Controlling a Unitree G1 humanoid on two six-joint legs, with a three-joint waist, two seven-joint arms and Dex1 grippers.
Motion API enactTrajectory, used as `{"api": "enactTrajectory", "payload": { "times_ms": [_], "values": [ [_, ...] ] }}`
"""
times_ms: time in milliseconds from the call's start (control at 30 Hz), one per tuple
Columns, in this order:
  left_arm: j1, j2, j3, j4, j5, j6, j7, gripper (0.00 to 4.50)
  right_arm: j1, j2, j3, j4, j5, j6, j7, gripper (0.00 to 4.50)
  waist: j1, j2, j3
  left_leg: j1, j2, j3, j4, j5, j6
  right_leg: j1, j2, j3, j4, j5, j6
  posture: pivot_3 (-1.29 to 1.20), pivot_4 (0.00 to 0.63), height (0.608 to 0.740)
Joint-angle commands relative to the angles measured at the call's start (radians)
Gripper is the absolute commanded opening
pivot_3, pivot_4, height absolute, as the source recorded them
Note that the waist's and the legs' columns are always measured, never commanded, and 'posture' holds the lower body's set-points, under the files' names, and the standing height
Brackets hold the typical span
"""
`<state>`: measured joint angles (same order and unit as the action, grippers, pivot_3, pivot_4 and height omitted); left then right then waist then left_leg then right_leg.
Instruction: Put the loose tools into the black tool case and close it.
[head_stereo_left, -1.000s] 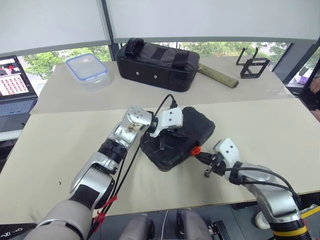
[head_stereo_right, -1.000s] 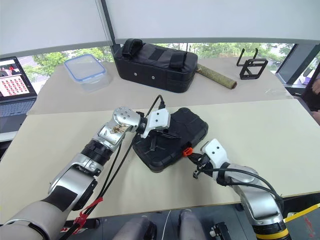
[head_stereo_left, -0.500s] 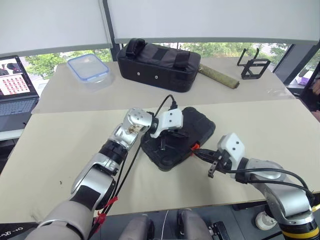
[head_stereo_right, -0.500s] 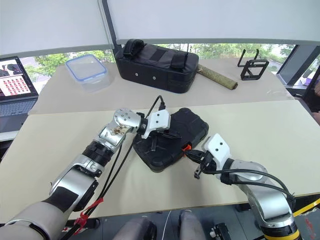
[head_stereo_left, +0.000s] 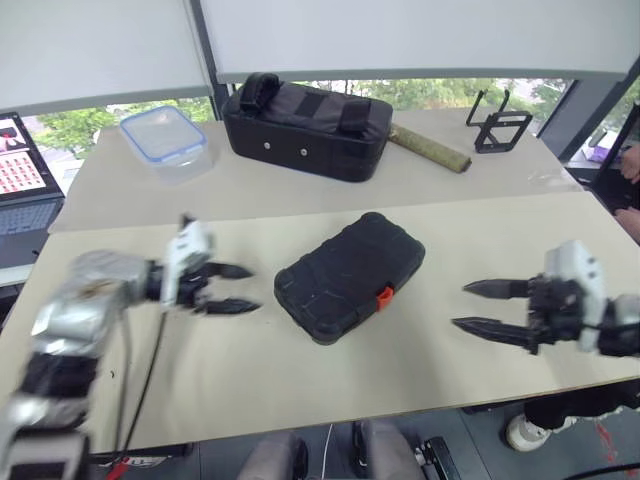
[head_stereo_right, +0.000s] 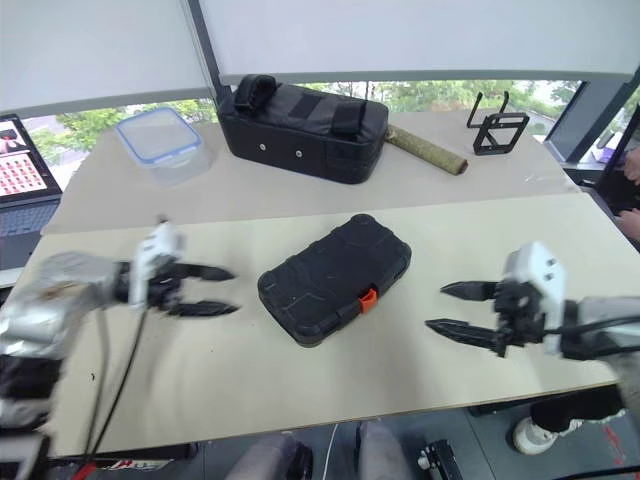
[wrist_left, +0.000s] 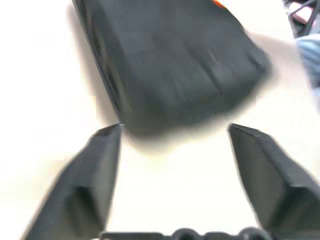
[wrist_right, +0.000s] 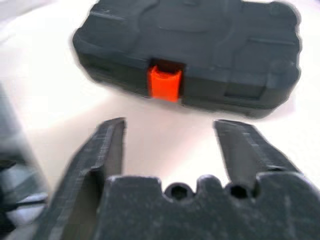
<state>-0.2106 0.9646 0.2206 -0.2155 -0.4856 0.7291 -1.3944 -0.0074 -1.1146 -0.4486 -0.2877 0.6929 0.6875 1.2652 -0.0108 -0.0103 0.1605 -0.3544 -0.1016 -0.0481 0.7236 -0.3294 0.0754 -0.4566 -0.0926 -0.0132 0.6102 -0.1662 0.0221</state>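
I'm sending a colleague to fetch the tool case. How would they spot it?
On the near beige table, midway between the two open grippers, lies the black tool case, shut. Unlike the larger black fabric bag on the far table, it is flat hard plastic with a small orange latch.

- Looks like an office or lab test room.
- Two plain beige counters (head_stereo_left: 420, 190) pushed together beneath wide windows with white roller blinds (head_stereo_left: 100, 50), trees outside.
- Open laptop (head_stereo_left: 18, 165) at far left; black fabric bag (head_stereo_left: 305, 125) and clear plastic box (head_stereo_left: 163, 140) at the far side.
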Motion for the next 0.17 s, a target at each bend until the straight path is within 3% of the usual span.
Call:
{"api": "enactTrajectory", "payload": {
  "times_ms": [33, 167],
  "values": [
    [0.129, 0.053, 0.209, -0.151, -0.106, 0.082, 0.001, 4.2, -0.031, -0.08, -0.037, 0.095, 0.04, -0.002, 0.147, 4.41, 0.015, 0.0, 0.0, 0.0, 0.0, 0.0, 0.0, 0.0, 0.0, 0.001, -0.001, 0.0, -0.001, 0.0, 0.0, 0.0, 0.15, 0.714],
    [0.215, 0.046, 0.301, -0.2, -0.155, 0.109, 0.048, 4.2, -0.091, -0.112, 0.006, 0.181, 0.035, -0.01, 0.198, 4.41, 0.033, 0.001, 0.001, 0.0, 0.0, -0.001, -0.001, -0.001, 0.0, 0.002, -0.003, 0.0, -0.001, 0.0, 0.0, 0.0, 0.15, 0.714]
  ]
}}
